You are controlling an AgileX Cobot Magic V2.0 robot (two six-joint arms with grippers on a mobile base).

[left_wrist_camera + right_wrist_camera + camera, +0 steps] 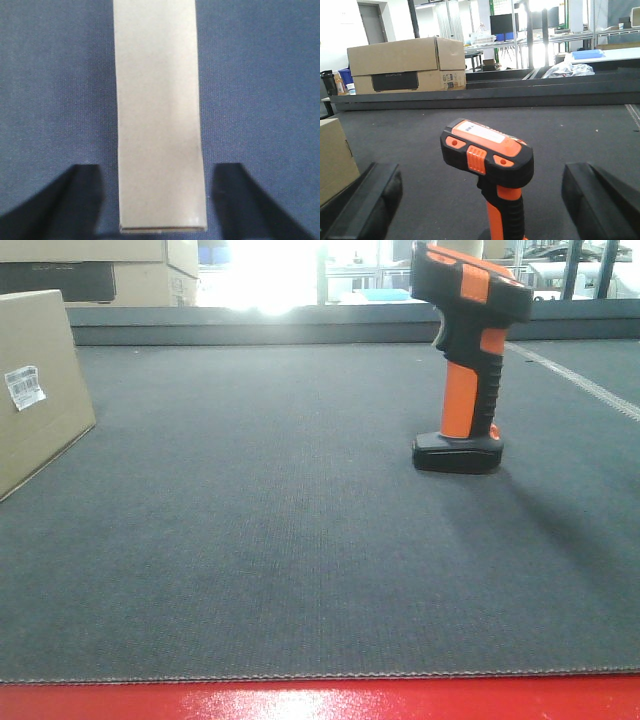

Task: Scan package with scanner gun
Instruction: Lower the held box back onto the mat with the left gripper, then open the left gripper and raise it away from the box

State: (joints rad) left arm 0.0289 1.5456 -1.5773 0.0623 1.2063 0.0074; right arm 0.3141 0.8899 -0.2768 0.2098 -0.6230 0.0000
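Left hand [160, 200] spread wide, straddling the package [159, 115] without touching it. Right hand [480, 200] likewise spread, either side of the scanner gun [487, 160], no contact. Scanner upright on its foot, right of the dark bench [250, 540]; package at far left.

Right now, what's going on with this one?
Nothing is gripped yet. The left gripper hangs open over the package, a finger on each side. The right gripper is open around the scanner gun, which stands upright on its foot on the dark mat, clear of the package.
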